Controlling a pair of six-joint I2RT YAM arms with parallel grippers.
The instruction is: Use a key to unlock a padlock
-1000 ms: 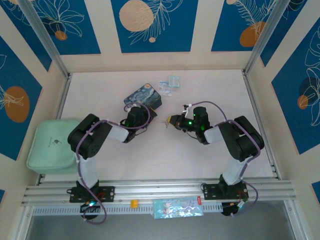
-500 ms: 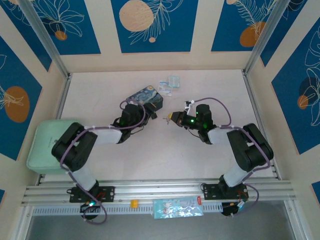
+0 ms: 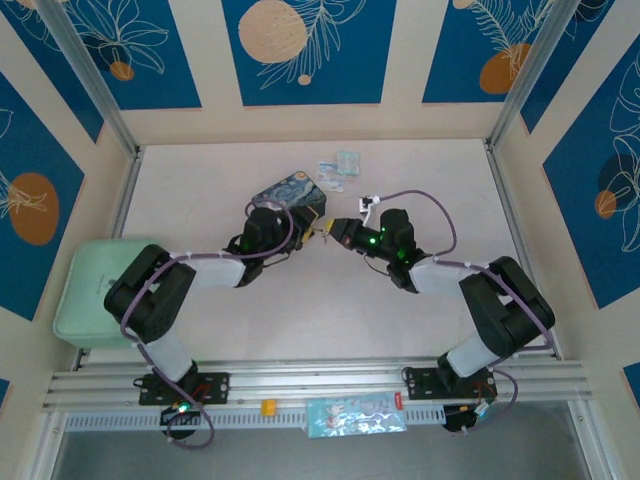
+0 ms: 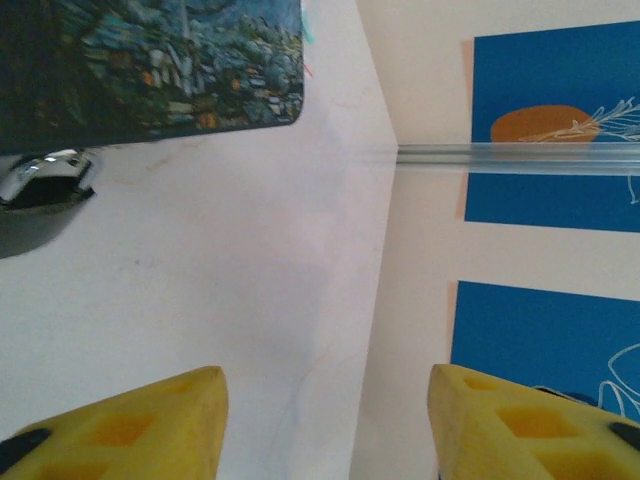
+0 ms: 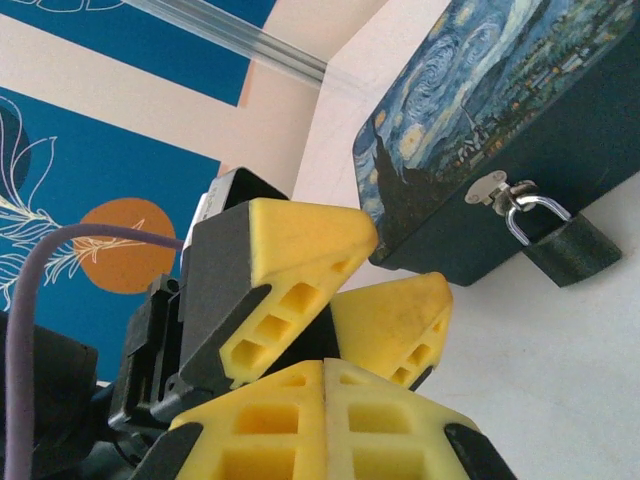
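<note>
The padlock (image 5: pixel 568 247), dark with a silver shackle, hangs from the hasp on the side of the starry-night tin (image 3: pixel 290 194). My right gripper (image 3: pixel 336 232) is shut, its yellow pads pressed flat together (image 5: pixel 325 372). A tiny thin thing at its tip looks like the key (image 3: pixel 323 231); in the right wrist view the key is hidden. My left gripper (image 3: pixel 311 227) faces it tip to tip beside the tin. It is open with nothing between its fingers (image 4: pixel 325 385). Its fingers (image 5: pixel 290 240) stand just beyond my right pads, left of the padlock.
The tin (image 4: pixel 160 60) lies close to both grippers. A blurred silver-and-grey part (image 4: pixel 40 190) sits under its edge. Small clear packets (image 3: pixel 340 168) lie behind the tin. A green pad (image 3: pixel 95 290) rests at the table's left edge.
The left arm has stretched forward along the tin and its gripper has opened. The right gripper, still shut, has moved left until its tip meets the left gripper.
</note>
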